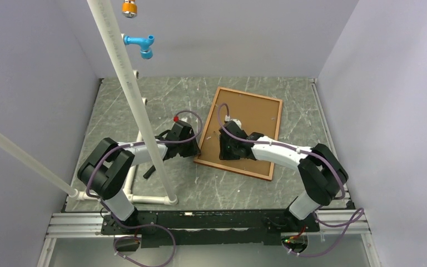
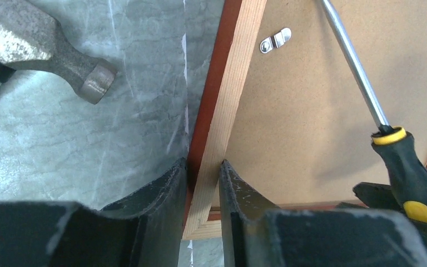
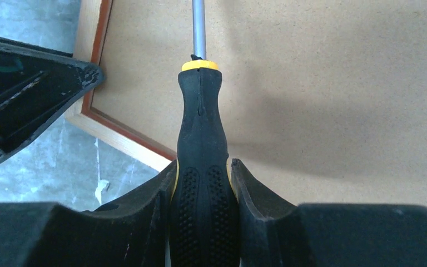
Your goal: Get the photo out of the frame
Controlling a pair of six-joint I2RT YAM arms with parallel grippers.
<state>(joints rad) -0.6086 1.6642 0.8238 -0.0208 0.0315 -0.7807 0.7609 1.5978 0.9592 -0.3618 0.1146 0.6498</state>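
The frame (image 2: pixel 222 117) lies face down on the desk (image 1: pixel 161 100) with the photo (image 1: pixel 256 117) seated inside it, only its brown backing showing. The left end effector (image 2: pixel 203 183) pinches the frame's side rail near a corner, and the right end effector (image 3: pixel 203 189) grips a screwdriver (image 3: pixel 200 122) over the backing. This looks like the clip-release step: next, the blade tip must reach the metal clip (image 2: pixel 275 41) and turn it aside while the left side steadies the frame.
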